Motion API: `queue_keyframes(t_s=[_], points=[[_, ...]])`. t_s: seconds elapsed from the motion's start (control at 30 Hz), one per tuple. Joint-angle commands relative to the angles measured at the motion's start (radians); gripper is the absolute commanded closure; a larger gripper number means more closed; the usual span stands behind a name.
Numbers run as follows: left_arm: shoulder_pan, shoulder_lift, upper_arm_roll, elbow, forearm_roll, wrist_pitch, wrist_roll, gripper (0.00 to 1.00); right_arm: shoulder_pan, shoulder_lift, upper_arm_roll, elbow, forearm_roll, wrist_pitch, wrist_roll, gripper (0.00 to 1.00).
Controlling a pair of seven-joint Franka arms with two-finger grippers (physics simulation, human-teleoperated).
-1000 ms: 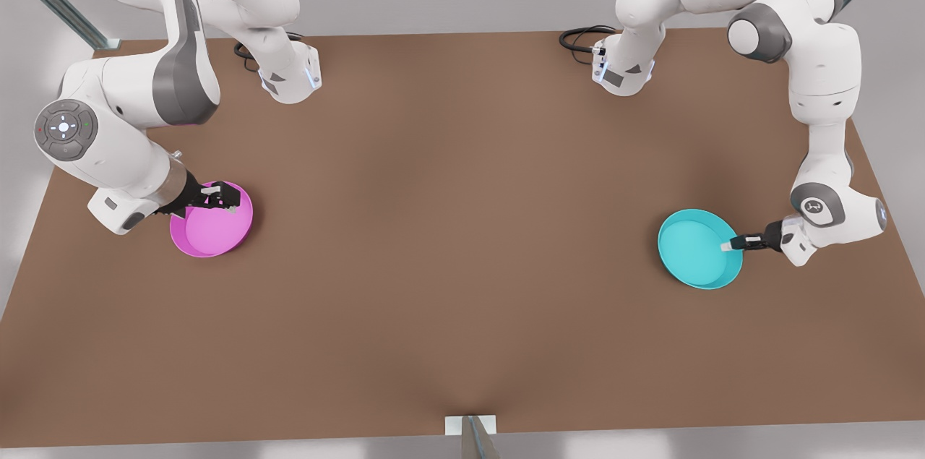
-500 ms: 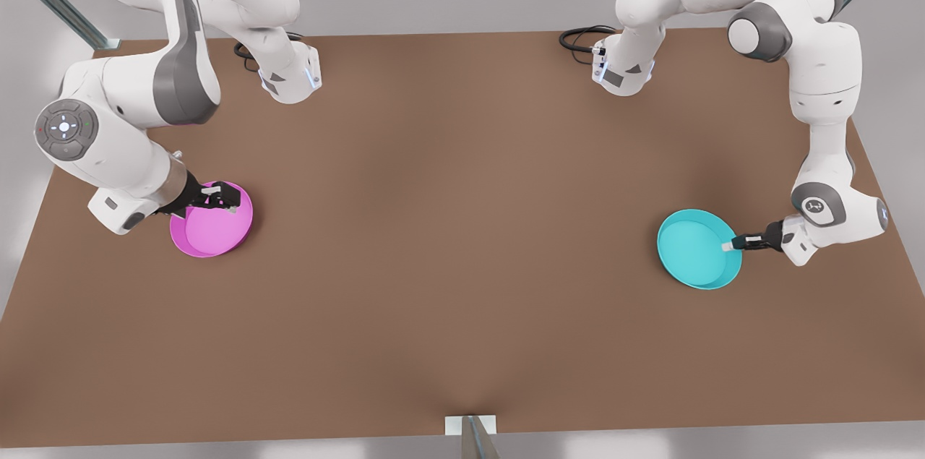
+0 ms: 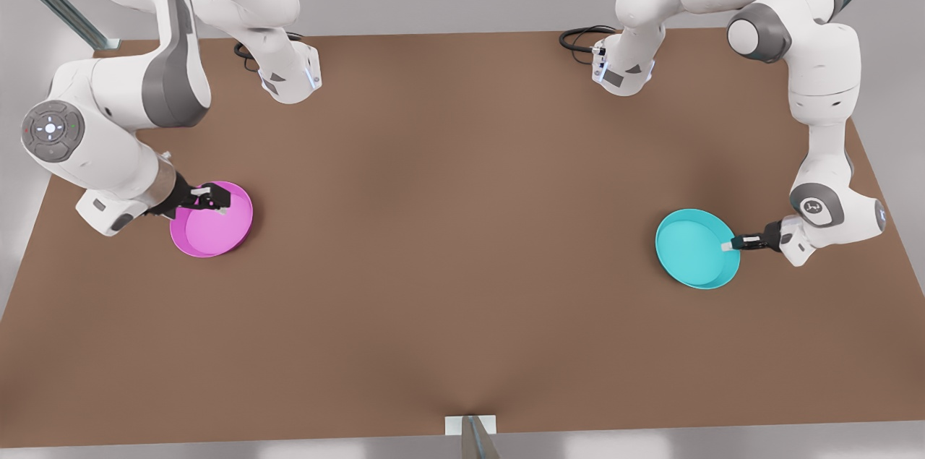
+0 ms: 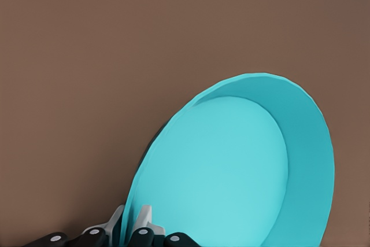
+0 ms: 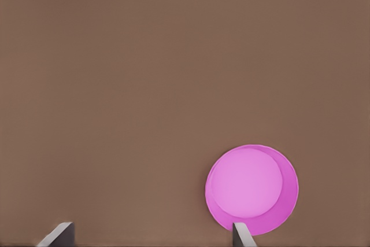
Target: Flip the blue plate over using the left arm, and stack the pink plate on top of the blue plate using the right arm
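Blue plate: round shallow glossy cyan plastic dish [image 3: 695,248], hollow side up, on the brown bench [image 3: 462,242] toward the front view's right; one edge looks raised slightly off the surface in the left wrist view [image 4: 231,172].
Left gripper: [image 3: 730,245] at the cyan dish's rim on the front view's right side; fingers [image 4: 144,219] clamped across the rim wall, one inside, one outside.
Pink plate: round shallow magenta dish [image 3: 213,222], hollow side up, flat on the bench toward the front view's left, well apart from the cyan dish; also seen at [image 5: 252,189].
Right gripper: [image 3: 209,200] over the magenta dish's far rim, fingers [image 5: 241,236] spread wide, gripping nothing.
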Motion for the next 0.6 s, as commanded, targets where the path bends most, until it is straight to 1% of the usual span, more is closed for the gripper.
queue_keyframes(t_s=[0.0,0.03,0.07,0.1,0.37,0.4,0.57], points=[[0.0,-0.001,0.0,0.0,0.0,0.0,0.0,0.7,0.002,0.0,0.0,0.0,0.0,0.0,0.0,0.0],[0.0,0.001,0.0,0.0,0.0,0.003,-0.002,0.7,0.017,0.011,0.002,-0.006,-0.005,0.0,-0.005,0.0],[0.0,0.001,0.0,0.0,0.0,0.003,-0.002,0.7,0.02,0.028,0.003,-0.002,-0.061,0.001,-0.011,0.0],[0.0,0.001,0.0,0.0,0.0,0.0,-0.002,0.7,0.009,0.051,0.005,0.018,-0.04,-0.002,-0.003,0.0],[-0.002,0.007,0.0,0.0,0.0,0.003,-0.003,0.7,-0.043,0.062,0.002,0.006,-0.046,0.004,0.006,0.0],[-0.002,0.007,0.0,0.0,0.0,0.0,-0.003,0.72,-0.043,0.066,0.002,0.005,-0.045,0.006,0.006,0.0],[-0.002,0.007,0.0,0.0,0.0,0.0,-0.002,0.75,-0.057,0.085,0.002,0.005,-0.043,0.009,0.006,0.0]])
